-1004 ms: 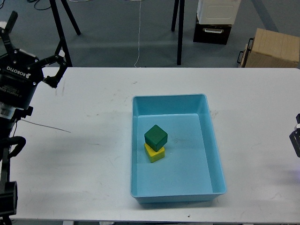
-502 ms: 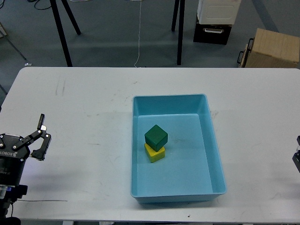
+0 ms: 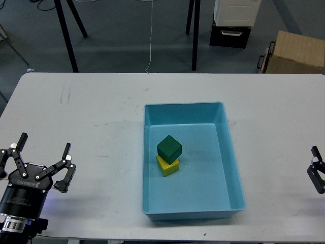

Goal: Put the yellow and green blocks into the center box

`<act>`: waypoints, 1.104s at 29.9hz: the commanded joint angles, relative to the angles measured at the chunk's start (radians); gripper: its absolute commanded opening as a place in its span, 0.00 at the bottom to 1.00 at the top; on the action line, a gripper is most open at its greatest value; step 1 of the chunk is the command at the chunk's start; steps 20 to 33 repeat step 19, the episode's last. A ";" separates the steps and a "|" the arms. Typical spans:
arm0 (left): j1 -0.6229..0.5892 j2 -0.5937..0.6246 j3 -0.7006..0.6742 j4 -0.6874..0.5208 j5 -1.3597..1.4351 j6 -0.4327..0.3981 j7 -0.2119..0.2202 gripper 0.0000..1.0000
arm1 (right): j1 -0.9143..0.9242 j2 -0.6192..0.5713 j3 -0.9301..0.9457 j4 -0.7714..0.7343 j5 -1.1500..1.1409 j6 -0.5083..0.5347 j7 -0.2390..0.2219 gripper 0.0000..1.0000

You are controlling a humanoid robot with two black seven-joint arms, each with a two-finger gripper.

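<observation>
**Both blocks in the box, grippers clear**

White table (image 3: 101,117) carries the scene. Your left gripper (image 3: 39,157) sits low at the near left edge, fingers spread wide, holding nothing. Your right gripper (image 3: 318,175) barely shows at the right edge; you cannot tell its opening. Between them, the blue box (image 3: 231,152) holds 2 blocks: the green block (image 3: 169,148) rests on the yellow block (image 3: 168,166).

Bright, even overhead light; soft shadows; sharp focus; no glare.
</observation>
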 commanded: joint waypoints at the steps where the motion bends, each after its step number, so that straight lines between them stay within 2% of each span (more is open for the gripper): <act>1: 0.001 0.000 0.016 0.000 0.002 0.000 0.001 1.00 | 0.000 0.001 -0.001 0.001 0.000 0.000 0.000 1.00; 33: -0.002 0.000 0.018 0.000 0.002 0.000 -0.001 1.00 | 0.001 0.015 -0.027 0.012 -0.005 0.000 0.002 1.00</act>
